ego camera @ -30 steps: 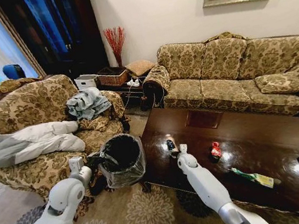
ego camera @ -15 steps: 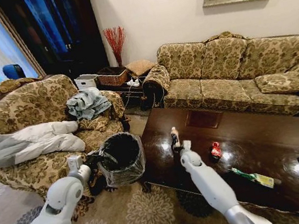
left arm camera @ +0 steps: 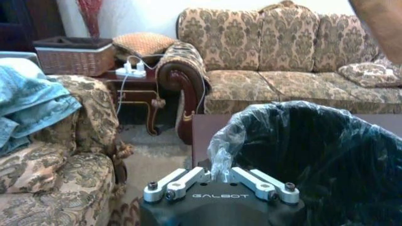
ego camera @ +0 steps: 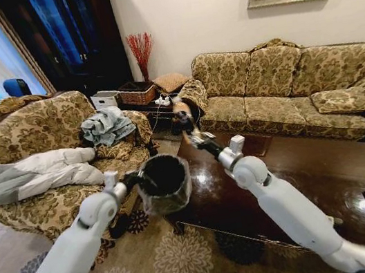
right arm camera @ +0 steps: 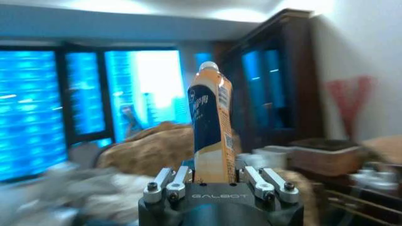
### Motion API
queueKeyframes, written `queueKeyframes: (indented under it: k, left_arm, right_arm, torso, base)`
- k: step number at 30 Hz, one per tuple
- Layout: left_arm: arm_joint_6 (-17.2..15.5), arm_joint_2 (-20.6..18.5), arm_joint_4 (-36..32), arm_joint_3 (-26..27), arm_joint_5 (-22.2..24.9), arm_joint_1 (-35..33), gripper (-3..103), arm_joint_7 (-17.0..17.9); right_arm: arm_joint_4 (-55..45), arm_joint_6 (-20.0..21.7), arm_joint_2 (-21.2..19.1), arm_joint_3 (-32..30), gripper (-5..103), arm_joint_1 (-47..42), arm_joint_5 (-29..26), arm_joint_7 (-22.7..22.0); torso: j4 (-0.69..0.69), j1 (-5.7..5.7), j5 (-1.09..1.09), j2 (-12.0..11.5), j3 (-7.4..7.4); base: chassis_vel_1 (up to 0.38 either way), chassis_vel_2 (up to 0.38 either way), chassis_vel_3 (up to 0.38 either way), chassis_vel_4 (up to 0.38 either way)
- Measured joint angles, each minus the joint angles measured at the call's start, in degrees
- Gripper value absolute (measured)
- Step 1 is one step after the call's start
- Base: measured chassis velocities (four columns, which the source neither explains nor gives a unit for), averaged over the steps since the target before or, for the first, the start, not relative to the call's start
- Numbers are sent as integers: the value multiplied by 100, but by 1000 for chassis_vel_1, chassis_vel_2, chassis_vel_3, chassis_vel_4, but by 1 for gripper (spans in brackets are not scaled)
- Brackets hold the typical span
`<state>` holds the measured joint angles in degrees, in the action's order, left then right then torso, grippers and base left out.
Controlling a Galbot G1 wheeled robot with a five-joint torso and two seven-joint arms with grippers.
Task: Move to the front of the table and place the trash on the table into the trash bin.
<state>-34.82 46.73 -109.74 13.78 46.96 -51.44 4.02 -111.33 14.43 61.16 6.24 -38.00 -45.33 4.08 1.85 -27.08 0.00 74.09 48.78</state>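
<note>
The small bottle [right arm camera: 210,129] is riding clamped upright in the right gripper [ego camera: 191,135], above the table [ego camera: 302,179]; the left gripper [left arm camera: 220,181], fingers pinching its liner, is lifting the trash bin [ego camera: 164,181]: release only once directly over its mouth

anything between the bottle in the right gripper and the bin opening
Nothing visible. The right gripper holds the bottle up in open air beyond the trash bin, which the left gripper holds by its bag-lined rim, mouth uncovered.
</note>
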Motion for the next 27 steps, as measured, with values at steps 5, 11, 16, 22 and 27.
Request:
queueKeyframes:
  k: [5, 11, 16, 22, 27]
  left_arm:
    - [-5, -1, 165, -244, 66, 229, 4, -5]
    - [1, -29, 300, -211, 76, 219, 4, -38]
    - [22, -54, 376, -109, 59, 164, 4, -86]
    - [48, -47, 367, 49, 49, 74, 4, -121]
    - [49, -19, 280, 82, 49, 48, 4, -118]
  right_arm:
    - [101, -145, 64, 325, 33, -9, 226, 320]
    - [105, -150, 89, 383, 33, -135, 485, 418]
    - [102, -149, 27, 300, 33, -228, 651, 507]
    - [3, -111, -81, 171, 34, -627, 1071, 647]
    - [120, -190, -88, 213, 50, -752, 1418, 706]
  torso:
    - [0, 0, 0, 0, 0]
    - [1, 1, 0, 0, -1]
    - [1, 1, -1, 0, -1]
    - [0, 1, 0, 0, -1]
    - [0, 2, 0, 0, -1]
  base:
    - [0, 0, 0, 0]
    - [0, 0, 0, 0]
    - [0, 0, 0, 0]
    - [0, 0, 0, 0]
    - [0, 0, 0, 0]
